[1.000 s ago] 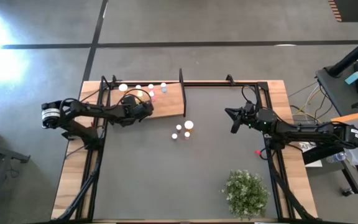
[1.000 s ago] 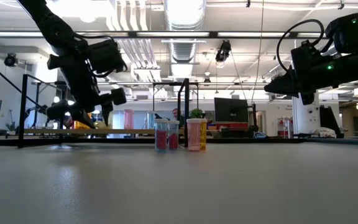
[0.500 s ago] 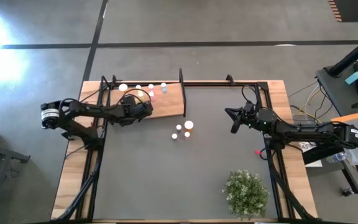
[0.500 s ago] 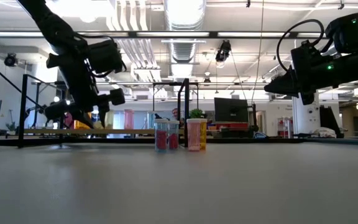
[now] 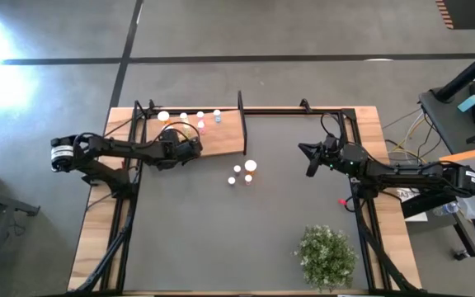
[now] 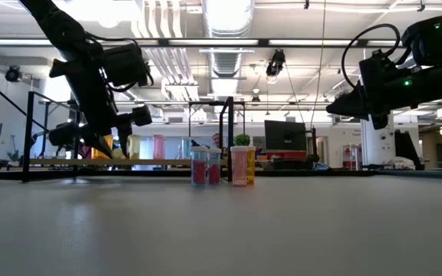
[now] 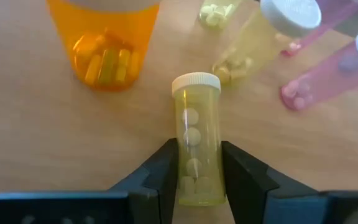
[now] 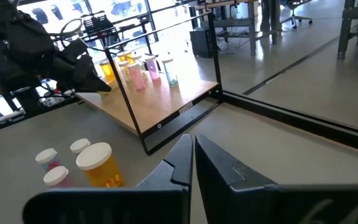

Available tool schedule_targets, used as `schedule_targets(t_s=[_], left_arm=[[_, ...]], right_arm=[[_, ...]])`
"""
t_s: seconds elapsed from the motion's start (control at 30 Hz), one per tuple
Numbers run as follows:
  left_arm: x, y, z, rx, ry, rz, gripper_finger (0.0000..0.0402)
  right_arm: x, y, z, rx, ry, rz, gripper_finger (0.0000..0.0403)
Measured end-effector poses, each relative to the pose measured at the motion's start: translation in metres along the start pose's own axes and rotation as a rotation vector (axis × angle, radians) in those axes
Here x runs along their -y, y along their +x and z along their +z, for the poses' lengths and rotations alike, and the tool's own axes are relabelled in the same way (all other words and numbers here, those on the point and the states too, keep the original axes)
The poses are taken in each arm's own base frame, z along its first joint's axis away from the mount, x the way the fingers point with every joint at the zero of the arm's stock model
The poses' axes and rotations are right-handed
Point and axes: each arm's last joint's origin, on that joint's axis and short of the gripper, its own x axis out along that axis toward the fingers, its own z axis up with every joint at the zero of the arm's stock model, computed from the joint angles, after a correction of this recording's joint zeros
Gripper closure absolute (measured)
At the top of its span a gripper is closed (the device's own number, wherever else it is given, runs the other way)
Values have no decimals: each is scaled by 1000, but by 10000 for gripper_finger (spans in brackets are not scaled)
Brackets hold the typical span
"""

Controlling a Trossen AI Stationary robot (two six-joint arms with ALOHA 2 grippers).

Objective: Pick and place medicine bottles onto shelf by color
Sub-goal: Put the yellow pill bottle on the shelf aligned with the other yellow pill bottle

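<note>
Two arms in view, one at each side edge of the table (image 5: pixel 221 247). The left gripper (image 7: pixel 196 167) is over the shelf (image 5: pixel 221 142), the wooden board lying at the table's far edge, left of the middle, with a thin black post (image 5: pixel 240 103) at its far right corner. Its jaws are narrowed onto a yellow-green bottle (image 7: pixel 196 142), fingers (image 7: pixel 165 171) pressed against both sides of the body; white cap pointing away from the wrist, pale round pills visible inside. The left wrist view does not settle whether that bottle touches the board.

On the shelf just beyond the held bottle: a large orange bottle (image 7: pixel 104 43) with capsules in it, a second yellow-green bottle (image 7: pixel 260 40) with white cap, and two pink bottles (image 7: pixel 328 71) beside that. From above, white caps run in a row along the shelf's far edge, a blue-bodied bottle (image 5: pixel 217 114) nearest the post.

Off the shelf, on the grey mat near the table's centre and just past the shelf's near right corner, a loose cluster of bottles stands upright: one larger orange bottle (image 5: pixel 251 167) and a small pink one and two small blue ones (image 5: pixel 232 178) close beside it, not touching the shelf.

The right gripper (image 8: pixel 192 163) hangs above the mat toward the right edge, well apart from every bottle, fingers closed together on nothing.

A green bushy plant (image 5: pixel 326 256) sits near the table's near right corner.
</note>
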Motion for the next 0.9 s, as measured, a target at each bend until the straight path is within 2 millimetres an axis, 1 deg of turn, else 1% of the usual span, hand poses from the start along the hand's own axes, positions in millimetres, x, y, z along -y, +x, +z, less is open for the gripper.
schedule_targets(t_s=[0.23,0.47,0.7,0.8,0.9], left_arm=[[-2,-12,-10,-52,26,-30,307],[-1,-26,-26,-97,98,-88,307],[0,-28,-27,-84,98,-99,305],[0,-28,-26,-78,100,-96,291],[0,-28,-26,-68,98,-99,267]], right_arm=[[0,0,0,0,0,0,394],[0,0,0,0,0,0,394],[0,0,0,0,0,0,394],[0,0,0,0,0,-1,394],[0,0,0,0,0,0,394]])
